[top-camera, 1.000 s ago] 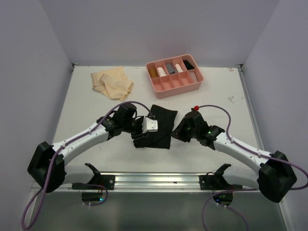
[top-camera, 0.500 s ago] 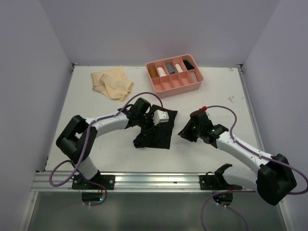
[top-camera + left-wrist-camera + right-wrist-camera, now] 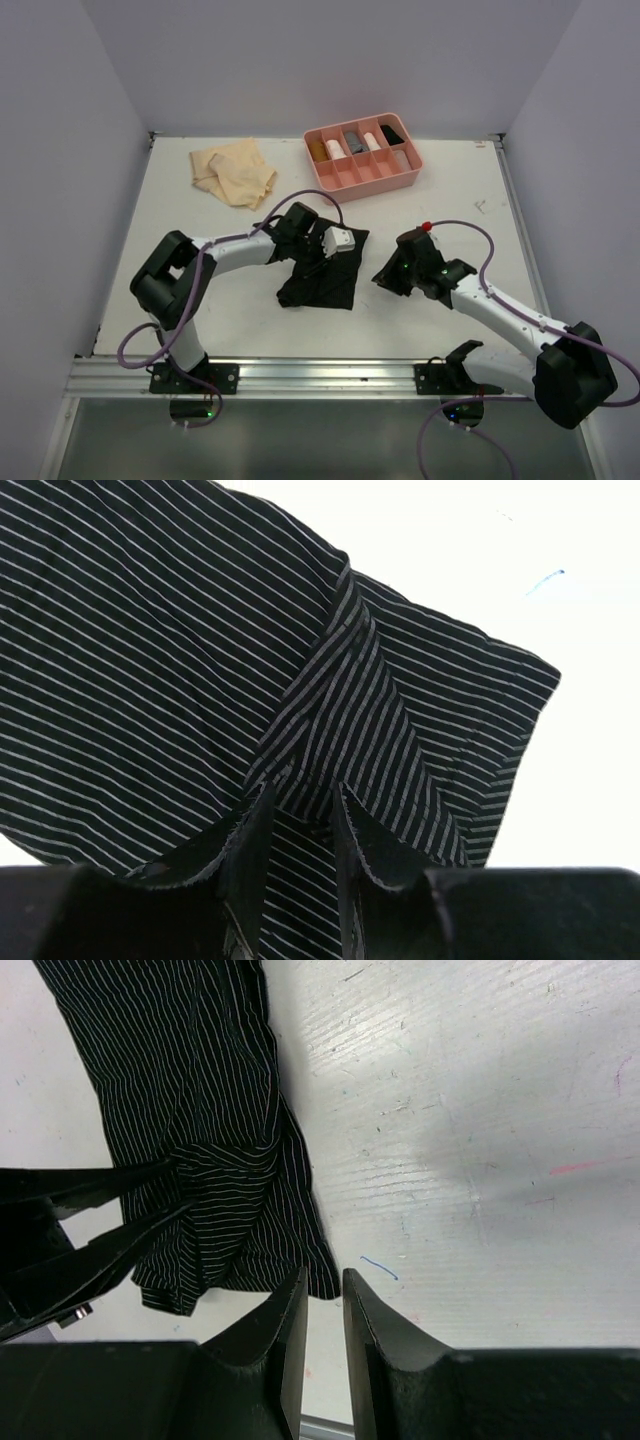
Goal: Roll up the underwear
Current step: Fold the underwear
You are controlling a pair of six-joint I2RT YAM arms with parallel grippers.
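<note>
The left gripper [image 3: 300, 815] was closing on a raised fold of the black underwear [image 3: 150, 630], a thin-striped cloth. Its two fingers [image 3: 250, 845] stood close together with the ridge of fabric not yet pinched between them. In the top view this gripper sat near the garment's middle, and the left arm reached in from 9 o'clock. The rest of the black underwear lay spread on the table [image 3: 180, 230] near its middle, with one flap folded over along the ridge.

The right gripper [image 3: 322, 1290] held nothing. Its jaws stood a narrow slit apart above bare tabletop, just beside the garment's near corner and not touching it. In the top view it was at 3 o'clock of the black cloth.

The tan underwear [image 3: 235, 172] lay crumpled at 11 o'clock of the black one, well apart from both grippers. The pink tray [image 3: 365, 185] stood at 1 o'clock near the back edge, with small rolled items in its far compartments.
</note>
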